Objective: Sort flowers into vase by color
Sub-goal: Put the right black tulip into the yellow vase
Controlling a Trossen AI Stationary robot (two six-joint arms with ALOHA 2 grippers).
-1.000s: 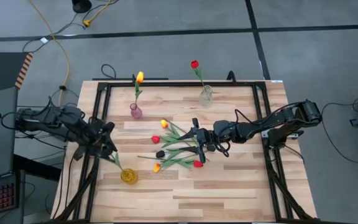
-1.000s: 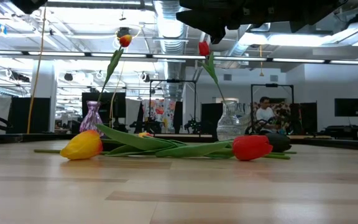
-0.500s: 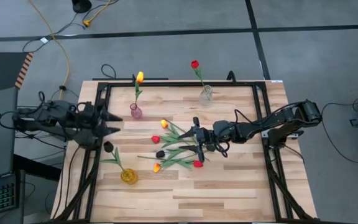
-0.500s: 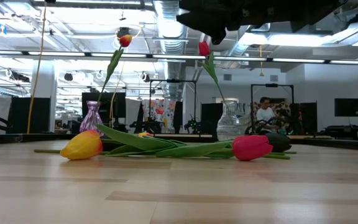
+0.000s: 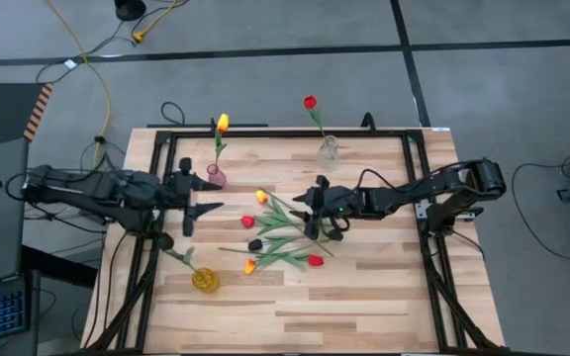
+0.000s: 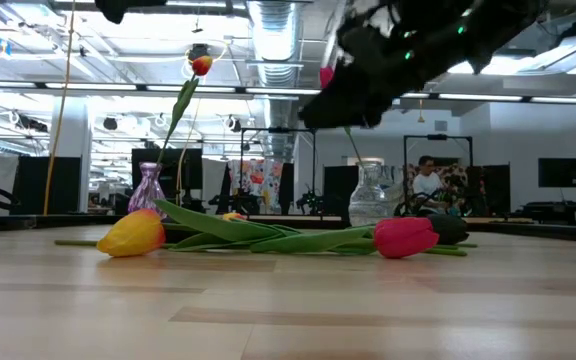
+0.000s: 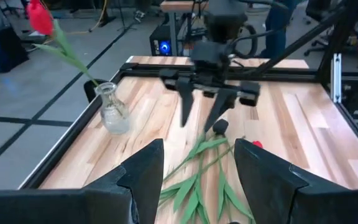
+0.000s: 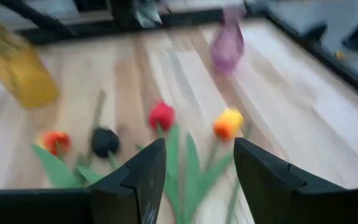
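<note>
Several loose tulips (image 5: 280,232) lie in a pile at mid-table, with red (image 8: 161,115), yellow (image 8: 229,123), orange (image 8: 55,140) and near-black (image 8: 104,142) heads. A yellow tulip (image 5: 223,123) stands in the pink vase (image 5: 216,177). A red tulip (image 5: 310,102) stands in the clear vase (image 5: 328,151). A dark tulip (image 5: 164,240) leans out of the yellow vase (image 5: 204,280). My right gripper (image 5: 312,205) hangs open above the pile, fingers pointing mostly left. My left gripper (image 5: 206,194) is open and empty, left of the pile and near the pink vase.
A black metal frame (image 5: 166,138) runs round the wooden table top. The near part of the table (image 5: 344,307) is bare wood. A person (image 6: 426,180) sits far off in the room behind.
My left gripper has left the dark tulip standing in the yellow vase. It drew away toward the far edge, then moved right toward the pile. My right gripper has turned and tipped above the pile, shifting slightly toward the far edge. The loose tulips have stayed put.
</note>
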